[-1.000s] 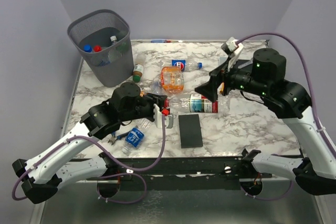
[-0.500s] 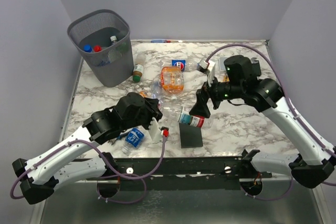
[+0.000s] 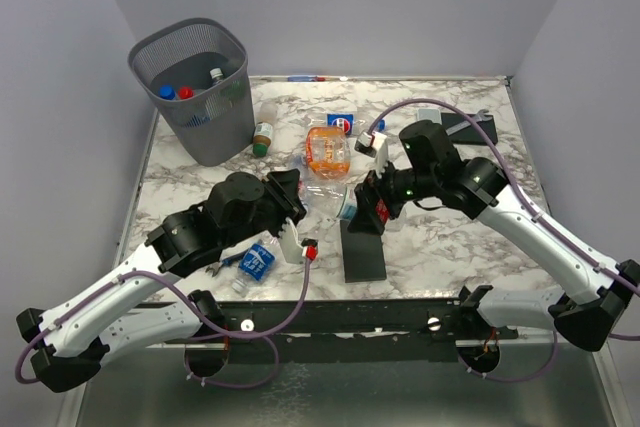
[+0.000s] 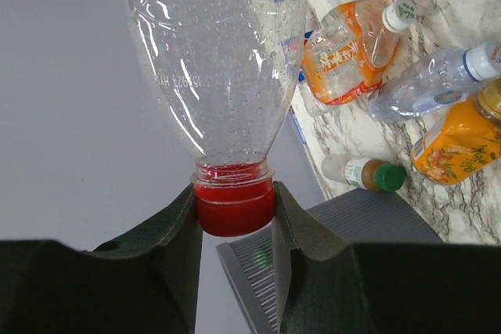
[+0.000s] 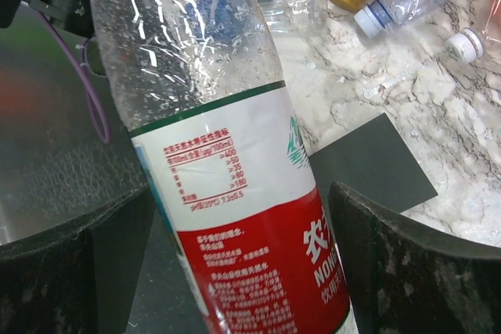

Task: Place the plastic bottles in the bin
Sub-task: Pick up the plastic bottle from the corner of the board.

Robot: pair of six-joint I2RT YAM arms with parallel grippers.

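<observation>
Clear bottle (image 4: 219, 60): left gripper (image 4: 235, 193) clamped on its red cap (image 4: 233, 215). Right gripper (image 5: 239, 193) stands wide, flanking a red-labelled bottle (image 5: 250, 263); it is not gripping it yet.

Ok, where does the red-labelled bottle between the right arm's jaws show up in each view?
Top external: the red-labelled bottle lies just right of centre, at the far end of the black slab.
Left wrist: not in it.
Right wrist: the bottle fills the middle.
Shared landmark: the white-capped orange bottle; the right wrist view shows only its cap, near the right edge.
</observation>
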